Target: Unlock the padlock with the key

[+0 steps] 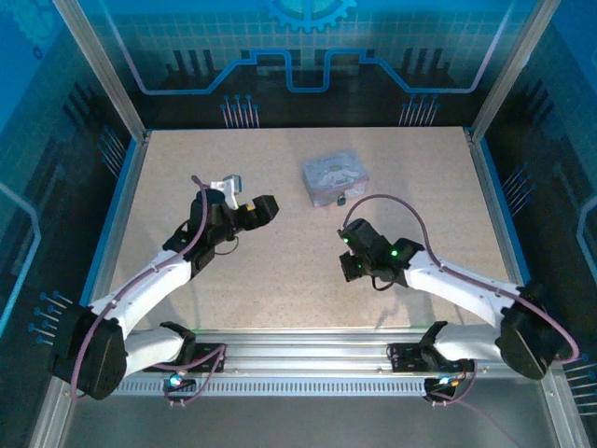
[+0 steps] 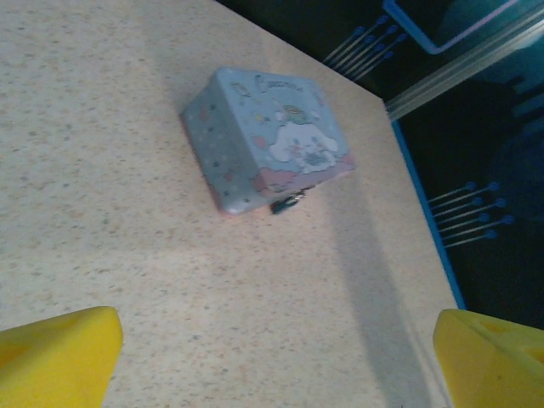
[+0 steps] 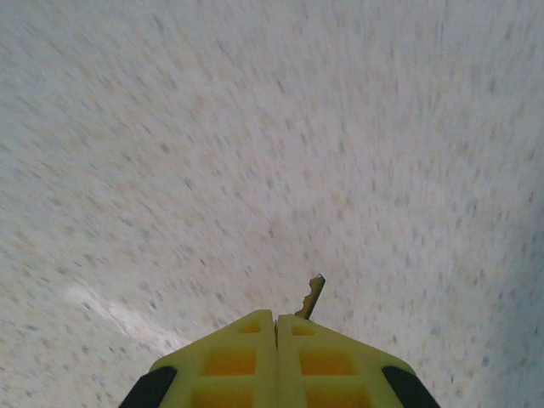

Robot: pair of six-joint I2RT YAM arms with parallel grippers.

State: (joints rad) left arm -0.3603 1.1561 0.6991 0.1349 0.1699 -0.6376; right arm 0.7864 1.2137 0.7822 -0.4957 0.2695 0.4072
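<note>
Worktop [image 1: 280,280]: a flat, matt, beige speckled surface, framed by aluminium rails. Toward its far side, right of centre, rests one container, a rectangular tin [image 2: 272,136] with rounded corners, its lavender-blue sides dotted with small marks and its lid printed with a white cartoon figure on clouds above a pink band. The lid is down, so the contents cannot be seen. The padlock [image 2: 287,204] is a very small, dark bluish-grey metal item sitting against the tin's near side wall at the lid line, midway along that side; its shackle is too small to make out. The left hand [image 2: 272,357] is held above the worktop to the left of the tin, well apart from it, its two yellow fingers [image 2: 59,353] spread wide with nothing between them. The right hand [image 3: 275,327] is over bare worktop nearer the front edge, below and slightly right of the tin in the top view, its ribbed yellow pads pressed fully together. The key [image 3: 312,297], a thin, dull metal sliver with a notched edge, is pinched between those pads and juts out beyond their tips.
</note>
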